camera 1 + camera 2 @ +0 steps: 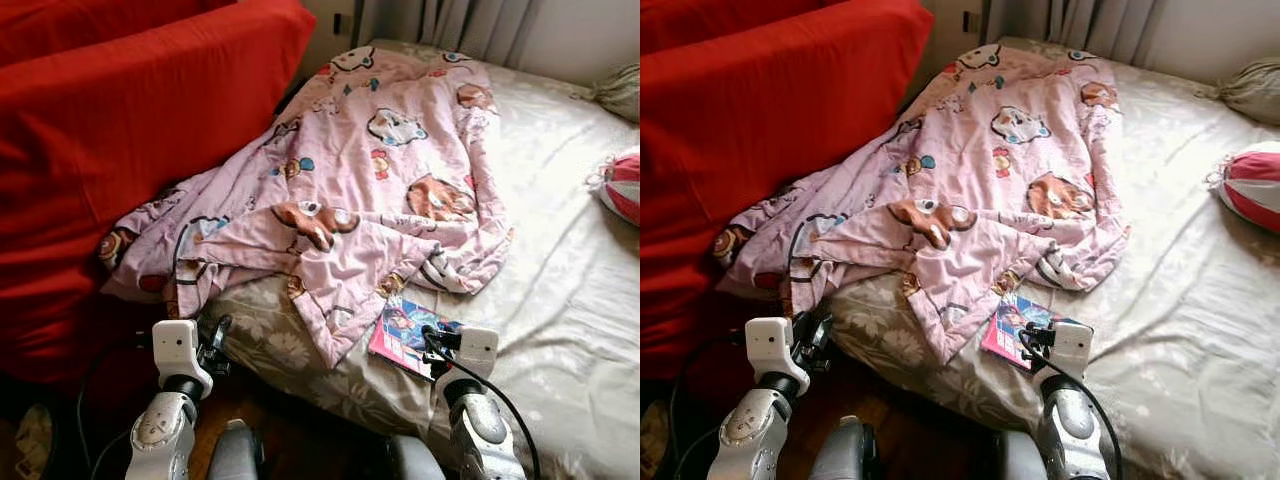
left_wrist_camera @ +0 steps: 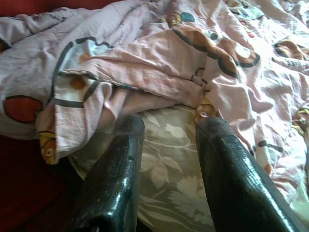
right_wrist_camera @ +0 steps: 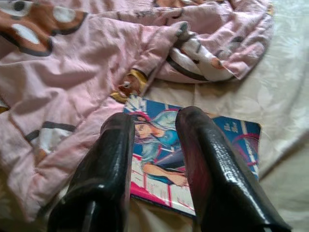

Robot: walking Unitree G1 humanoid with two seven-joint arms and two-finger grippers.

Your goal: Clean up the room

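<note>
Pink cartoon-print blanket (image 1: 360, 190) is lying crumpled across the bed (image 1: 560, 300), just ahead of both grippers. Left gripper (image 2: 169, 128), fingers parted and empty, is hovering at the blanket's near edge. Right gripper (image 3: 154, 121), also released, is hanging over a comic book (image 3: 193, 159) beside the blanket.

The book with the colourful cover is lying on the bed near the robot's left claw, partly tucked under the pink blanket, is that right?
Not quite. The book lies by the right claw, not the left, as the right wrist view shows. It does rest on the bed, but beside the pink blanket, not under it.
</note>
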